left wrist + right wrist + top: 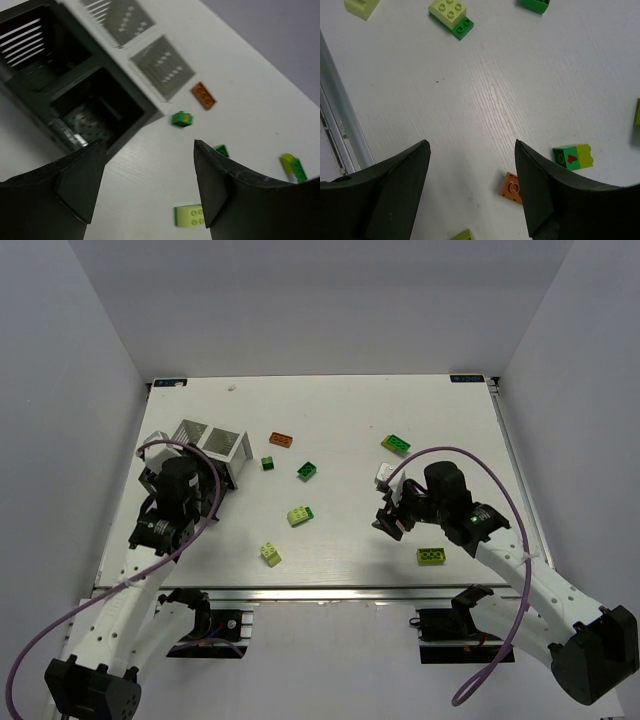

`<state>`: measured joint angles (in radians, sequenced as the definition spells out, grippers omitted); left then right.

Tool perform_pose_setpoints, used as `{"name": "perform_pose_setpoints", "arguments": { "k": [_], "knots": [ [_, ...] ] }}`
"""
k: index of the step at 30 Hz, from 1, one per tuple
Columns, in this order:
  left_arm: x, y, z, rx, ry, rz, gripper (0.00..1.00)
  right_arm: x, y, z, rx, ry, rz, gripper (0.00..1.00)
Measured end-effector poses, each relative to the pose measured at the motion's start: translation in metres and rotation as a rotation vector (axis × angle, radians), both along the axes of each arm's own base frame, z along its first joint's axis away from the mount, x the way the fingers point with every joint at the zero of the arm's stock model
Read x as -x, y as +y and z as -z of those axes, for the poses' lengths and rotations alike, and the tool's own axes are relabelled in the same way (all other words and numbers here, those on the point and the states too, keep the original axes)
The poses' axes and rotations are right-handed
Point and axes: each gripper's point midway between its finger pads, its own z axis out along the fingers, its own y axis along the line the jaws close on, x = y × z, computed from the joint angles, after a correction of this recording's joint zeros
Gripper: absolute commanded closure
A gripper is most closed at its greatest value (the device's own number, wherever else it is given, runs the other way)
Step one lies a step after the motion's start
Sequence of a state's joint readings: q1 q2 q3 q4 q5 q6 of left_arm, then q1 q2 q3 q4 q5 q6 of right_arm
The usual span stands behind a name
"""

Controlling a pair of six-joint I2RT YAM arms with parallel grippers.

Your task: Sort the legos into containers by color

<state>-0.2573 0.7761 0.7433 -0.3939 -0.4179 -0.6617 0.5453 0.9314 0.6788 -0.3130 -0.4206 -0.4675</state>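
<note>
Black fingers of my right pincer (470, 145) stand apart, nothing clamped. Nearest on the white table (485, 100), an orange brick (511, 187) lies flat just beside the finger on the view's right, which covers part of it, so I cannot read its long axis. Just past that finger sits a green-and-lime block (572, 157), long axis roughly across the view. Farther off, well apart from the fingers, a lime-on-green brick (451, 17) lies studs up, long axis slanting from upper left to lower right. My left pincer (147, 145) is likewise spread wide and holds nothing. Between its fingers, close to the one on the view's right, lies a lime brick (190, 216), blurred, long axis across the gap. The black container (70, 82) stands just past the other finger, open top showing. Farther out come a small green brick (182, 119), then an orange plate (203, 95), long axis slanting from upper left to lower right.
</note>
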Motion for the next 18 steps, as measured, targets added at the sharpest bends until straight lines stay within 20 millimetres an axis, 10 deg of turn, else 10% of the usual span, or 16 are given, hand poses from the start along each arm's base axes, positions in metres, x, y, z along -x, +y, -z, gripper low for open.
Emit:
{"name": "perform_pose_setpoints", "arguments": {
  "k": [18],
  "knots": [
    [0.039, 0.097, 0.051, -0.175, 0.345, -0.497, 0.19, 0.003, 0.003, 0.001, 0.021, -0.012, 0.003, 0.25]
  ]
}}
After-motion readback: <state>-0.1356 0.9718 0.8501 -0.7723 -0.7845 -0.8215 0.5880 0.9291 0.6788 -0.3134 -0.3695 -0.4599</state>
